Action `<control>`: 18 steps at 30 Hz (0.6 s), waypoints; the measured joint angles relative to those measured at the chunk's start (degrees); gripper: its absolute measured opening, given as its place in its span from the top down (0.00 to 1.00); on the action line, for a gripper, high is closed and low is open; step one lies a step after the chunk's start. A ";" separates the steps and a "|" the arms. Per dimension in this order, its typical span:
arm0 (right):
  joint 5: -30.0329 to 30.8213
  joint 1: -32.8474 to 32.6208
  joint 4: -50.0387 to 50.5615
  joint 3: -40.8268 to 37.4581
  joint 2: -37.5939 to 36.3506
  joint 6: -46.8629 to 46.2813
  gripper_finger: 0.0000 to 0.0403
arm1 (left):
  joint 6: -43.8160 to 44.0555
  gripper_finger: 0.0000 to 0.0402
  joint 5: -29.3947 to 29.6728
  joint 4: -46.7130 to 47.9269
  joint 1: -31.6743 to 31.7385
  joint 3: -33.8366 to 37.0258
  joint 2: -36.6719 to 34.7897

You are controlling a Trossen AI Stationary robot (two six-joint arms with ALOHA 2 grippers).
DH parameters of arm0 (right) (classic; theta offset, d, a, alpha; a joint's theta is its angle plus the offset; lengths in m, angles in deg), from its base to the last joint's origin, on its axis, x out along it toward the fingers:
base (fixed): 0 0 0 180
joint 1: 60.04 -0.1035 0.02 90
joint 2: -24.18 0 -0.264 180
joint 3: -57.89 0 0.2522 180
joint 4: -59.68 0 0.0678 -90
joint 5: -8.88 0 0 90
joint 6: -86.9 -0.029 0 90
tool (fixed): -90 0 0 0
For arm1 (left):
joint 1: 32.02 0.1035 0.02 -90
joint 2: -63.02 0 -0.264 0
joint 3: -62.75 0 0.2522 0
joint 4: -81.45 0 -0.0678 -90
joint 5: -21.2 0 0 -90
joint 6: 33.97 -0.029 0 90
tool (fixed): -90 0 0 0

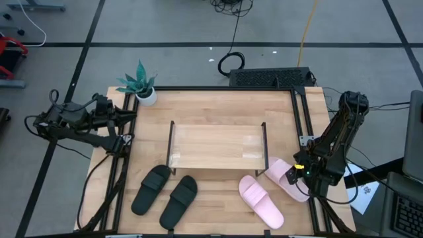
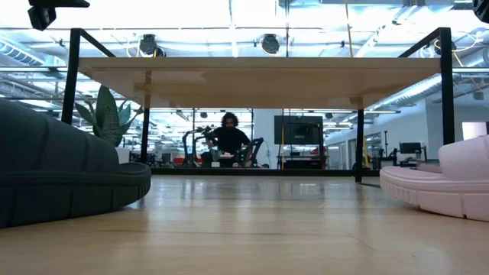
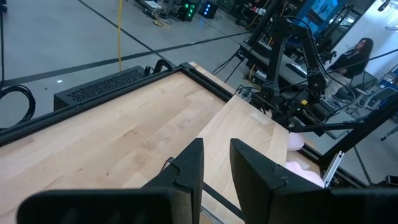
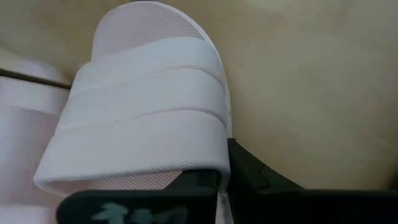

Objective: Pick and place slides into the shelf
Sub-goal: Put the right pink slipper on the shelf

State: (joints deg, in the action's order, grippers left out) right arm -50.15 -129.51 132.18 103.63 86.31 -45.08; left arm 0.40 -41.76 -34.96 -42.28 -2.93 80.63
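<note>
Right gripper set on the side of a pale pink foam slide sandal with a wide ribbed strap (image 4: 146,106), at the table's near right edge.

The sandal looks light, soft and springy, with a matte, grippy surface; its strap edge or sidewall seems the best hold. The right gripper (image 1: 299,173) sits at that sidewall, one finger (image 4: 261,177) against it, and the jaws are shut. Its pink mate (image 1: 261,200) lies beside it, the black pair (image 1: 165,194) further left, all before the light wooden shelf (image 1: 218,147). The left gripper (image 3: 217,171) waits, jaws apart.
</note>
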 joint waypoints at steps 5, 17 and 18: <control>2.21 0.04 2.70 2.04 -0.28 -0.62 1.00 | 0.04 0.81 0.01 -0.01 0.00 0.00 0.02; -4.72 1.29 7.53 5.90 -0.76 -0.20 1.00 | -0.13 0.81 0.06 0.01 0.00 0.00 0.00; -5.37 1.30 7.53 5.90 -0.98 -0.09 1.00 | -0.13 0.81 0.06 0.01 0.00 0.00 0.00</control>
State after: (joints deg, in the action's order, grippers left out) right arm -55.52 -128.21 139.71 109.54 85.33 -45.18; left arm 0.26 -41.71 -34.95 -42.28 -2.93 80.63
